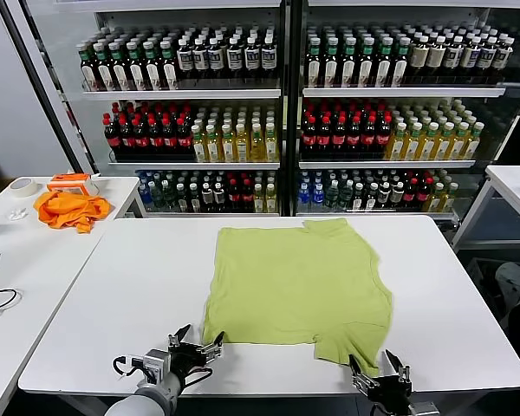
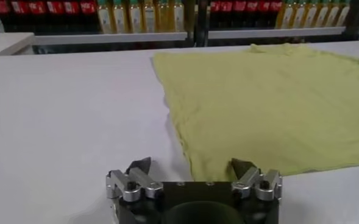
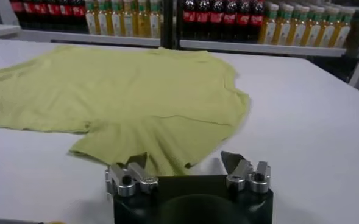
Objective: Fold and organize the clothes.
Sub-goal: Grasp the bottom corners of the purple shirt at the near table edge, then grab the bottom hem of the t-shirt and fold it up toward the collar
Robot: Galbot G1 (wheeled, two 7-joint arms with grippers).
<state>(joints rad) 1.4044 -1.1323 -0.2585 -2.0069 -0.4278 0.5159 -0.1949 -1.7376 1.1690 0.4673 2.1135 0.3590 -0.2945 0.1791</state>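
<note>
Flat on the white tabletop (image 1: pixel 113 286) lies a yellow-green T-shirt (image 1: pixel 299 282); left hand (image 1: pixel 195 347) and right hand (image 1: pixel 377 371) wait at its near edge, both wide open, empty.

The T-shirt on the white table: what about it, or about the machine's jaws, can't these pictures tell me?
- T-shirt: underside hidden against the table in every view, so any print there cannot be seen.
- Its far collar: cut off by the picture edge in the left wrist view.
- Left gripper and right gripper: jaws open, but the arms behind run off the head view's bottom edge.
- Bottles: labels too small to read.
</note>
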